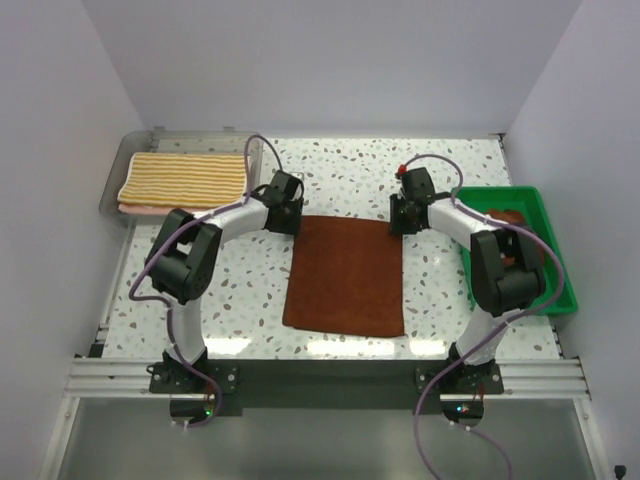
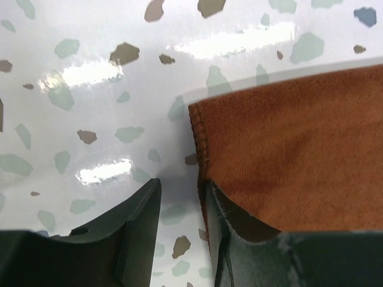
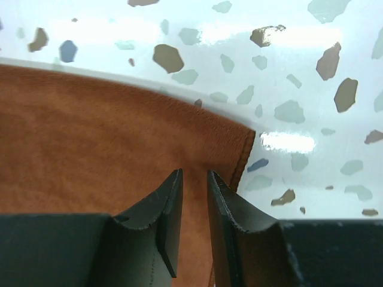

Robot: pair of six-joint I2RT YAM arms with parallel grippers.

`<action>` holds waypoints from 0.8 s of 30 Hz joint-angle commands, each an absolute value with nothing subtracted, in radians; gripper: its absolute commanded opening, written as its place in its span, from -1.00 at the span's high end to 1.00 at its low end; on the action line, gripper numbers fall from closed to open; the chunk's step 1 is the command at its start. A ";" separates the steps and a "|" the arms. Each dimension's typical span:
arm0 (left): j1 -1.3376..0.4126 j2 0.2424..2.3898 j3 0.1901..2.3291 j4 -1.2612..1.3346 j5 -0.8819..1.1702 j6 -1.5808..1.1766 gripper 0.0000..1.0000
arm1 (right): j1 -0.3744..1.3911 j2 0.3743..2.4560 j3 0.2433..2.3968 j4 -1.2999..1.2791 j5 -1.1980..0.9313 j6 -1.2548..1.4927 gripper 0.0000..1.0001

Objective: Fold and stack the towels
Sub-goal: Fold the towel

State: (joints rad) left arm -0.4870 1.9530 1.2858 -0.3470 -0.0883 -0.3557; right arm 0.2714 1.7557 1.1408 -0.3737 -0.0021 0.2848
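Rust-brown plain towel (image 1: 346, 277) spread flat in single layer on white speckled desk (image 1: 240, 290), mid-desk between both arms. Surface smooth, stitched hem visible at both far corners.

Left tool (image 2: 179, 185) down at far-left corner of this towel. Jaws parted and straddling hem: outer finger (image 2: 119, 239) on bare desk just left of towel, inner finger (image 2: 251, 251) over cloth. Bare desk seen in gap, nothing pinched; released.

Right tool (image 3: 192, 173) down at far-right corner of same towel, both fingers over cloth just inside hem. Narrow slit between jaws, brown cloth seen through it. Cannot tell whether cloth is nipped or jaws merely rest above it.

Left of spread towel, toward far edge of desk: clear grey plastic bin (image 1: 112, 190) holding folded yellow-and-white striped towel (image 1: 185, 178), stacked on salmon-pink towel (image 1: 135, 208) with only near edge showing.

Right of spread towel: green plastic tray (image 1: 500, 192) with second rust-brown towel (image 1: 510, 216) bunched inside, partly hidden behind right arm.
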 commanded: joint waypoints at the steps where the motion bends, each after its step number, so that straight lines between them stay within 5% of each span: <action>1: -0.482 1.968 1.301 -0.293 -0.086 -0.321 0.18 | 0.252 1.802 1.180 -0.314 -0.037 0.244 0.47; 6: -0.479 1.915 1.288 -0.305 -0.132 -0.287 0.06 | 0.227 1.777 1.189 -0.340 -0.022 0.116 0.43; 12: -0.469 1.836 1.328 -0.209 -0.134 -0.100 -0.49 | 0.193 1.799 1.314 -0.458 -0.106 -0.119 0.12; 17: -0.453 1.900 1.399 -0.187 0.106 0.127 -0.81 | 0.186 1.917 1.451 -0.621 -0.185 -0.327 -0.11; 24: -0.445 2.034 1.589 -0.353 0.235 0.340 -0.75 | 0.184 2.066 1.680 -0.816 -0.302 -0.440 -0.05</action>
